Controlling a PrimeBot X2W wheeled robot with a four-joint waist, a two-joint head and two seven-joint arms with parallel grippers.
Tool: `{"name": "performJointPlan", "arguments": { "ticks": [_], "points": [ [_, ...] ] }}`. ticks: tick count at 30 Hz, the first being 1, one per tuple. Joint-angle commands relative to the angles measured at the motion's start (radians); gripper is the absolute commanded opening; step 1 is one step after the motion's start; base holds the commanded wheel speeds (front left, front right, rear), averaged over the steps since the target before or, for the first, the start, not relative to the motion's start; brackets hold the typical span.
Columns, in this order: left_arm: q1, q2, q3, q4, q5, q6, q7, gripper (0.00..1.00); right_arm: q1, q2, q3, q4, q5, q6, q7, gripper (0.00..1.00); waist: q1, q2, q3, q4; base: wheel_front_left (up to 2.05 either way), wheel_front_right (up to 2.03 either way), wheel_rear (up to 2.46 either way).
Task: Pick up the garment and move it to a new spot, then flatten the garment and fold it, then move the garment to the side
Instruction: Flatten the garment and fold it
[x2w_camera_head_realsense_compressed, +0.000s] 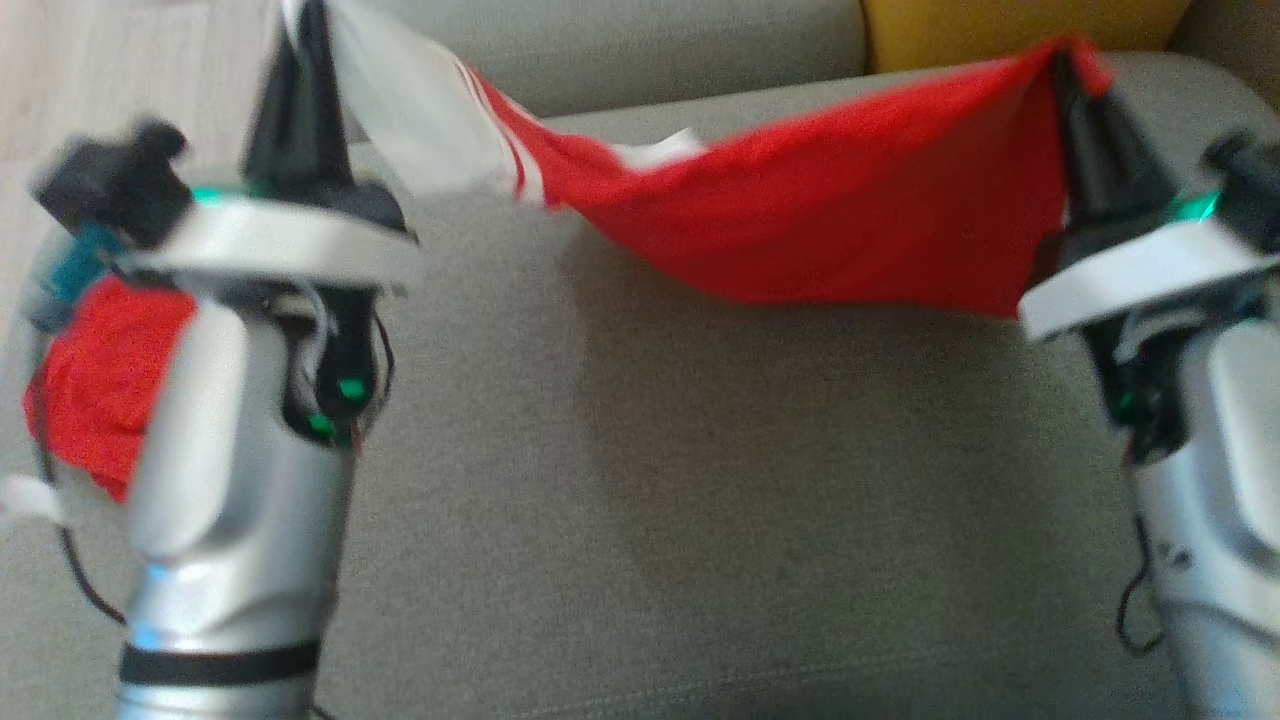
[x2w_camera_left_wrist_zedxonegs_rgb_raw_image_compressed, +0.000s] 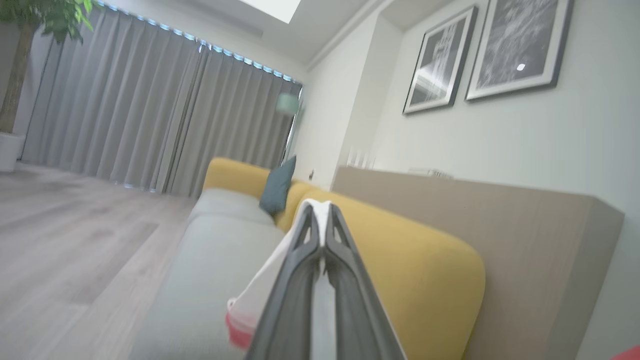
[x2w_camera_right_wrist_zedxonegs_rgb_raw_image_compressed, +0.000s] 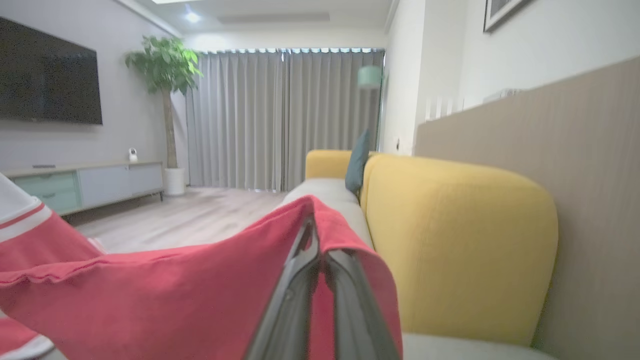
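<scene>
The garment (x2w_camera_head_realsense_compressed: 840, 200), red with a white, red-striped part at one end, hangs in the air above the grey seat (x2w_camera_head_realsense_compressed: 700, 480) of the sofa. It is stretched between the two grippers and sags in the middle, its lowest edge nearer the right side, and a soft shadow lies on the seat below it. The left gripper (x2w_camera_head_realsense_compressed: 303, 30) is clenched on the white part at the upper left of the head view. In the left wrist view its fingers (x2w_camera_left_wrist_zedxonegs_rgb_raw_image_compressed: 295, 260) stand pressed together, with white cloth pinched at the tips and running down between them. The right gripper (x2w_camera_head_realsense_compressed: 1067, 70) is clenched on a red edge at the upper right. In the right wrist view the red cloth drapes over its closed fingers (x2w_camera_right_wrist_zedxonegs_rgb_raw_image_compressed: 295, 285) and spreads away to the left. A red bunch (x2w_camera_head_realsense_compressed: 100, 400) of cloth shows behind the left forearm (x2w_camera_head_realsense_compressed: 230, 480) at the lower left of the head view; whether it belongs to the same garment I cannot tell. The head view is blurred. Behind the seat runs a yellow backrest (x2w_camera_right_wrist_zedxonegs_rgb_raw_image_compressed: 460, 240) with a teal pillow (x2w_camera_right_wrist_zedxonegs_rgb_raw_image_compressed: 357, 160) leaning on it and a wooden panel (x2w_camera_left_wrist_zedxonegs_rgb_raw_image_compressed: 475, 220) beyond. Two frames (x2w_camera_left_wrist_zedxonegs_rgb_raw_image_compressed: 480, 55) hang on the wall above. Grey curtains (x2w_camera_right_wrist_zedxonegs_rgb_raw_image_compressed: 280, 120) close the far end of the room, with a plant (x2w_camera_right_wrist_zedxonegs_rgb_raw_image_compressed: 162, 65), a TV (x2w_camera_right_wrist_zedxonegs_rgb_raw_image_compressed: 47, 70) and a low cabinet (x2w_camera_right_wrist_zedxonegs_rgb_raw_image_compressed: 90, 185) along the opposite wall, across the wood floor (x2w_camera_left_wrist_zedxonegs_rgb_raw_image_compressed: 65, 235).
</scene>
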Motion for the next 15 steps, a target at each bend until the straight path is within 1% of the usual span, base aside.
{"name": "performJointPlan", "arguments": {
  "ticks": [1,2,5,8,15],
  "points": [
    [-0.094,0.032,0.051,-0.077,-0.018,0.005,0.027,0.0,-0.071,-0.02,0.015,-0.077,0.035,0.007,0.04,0.0,0.0,0.0,-0.029,0.005,0.0,0.0,0.0],
    [-0.094,0.032,0.051,-0.077,-0.018,0.005,0.027,0.0,-0.071,-0.02,0.015,-0.077,0.035,0.007,0.04,0.0,0.0,0.0,-0.029,0.005,0.0,0.0,0.0],
    [-0.146,0.04,0.07,-0.122,-0.04,0.015,0.07,0.0,-0.112,-0.047,0.007,-0.12,0.074,0.007,0.088,0.0,0.0,0.0,-0.048,0.015,0.0,0.0,0.0],
    [-0.177,0.048,0.081,-0.151,-0.049,0.029,0.1,0.0,-0.14,-0.058,-0.013,-0.145,0.121,0.007,0.127,0.0,0.0,0.0,-0.067,0.028,0.0,0.0,0.0],
    [-0.161,0.05,0.082,-0.225,-0.069,0.057,0.162,0.0,-0.128,-0.063,-0.067,-0.191,0.237,0.007,0.253,0.0,0.0,0.0,-0.106,0.065,0.0,0.0,0.0]
  ]
}}
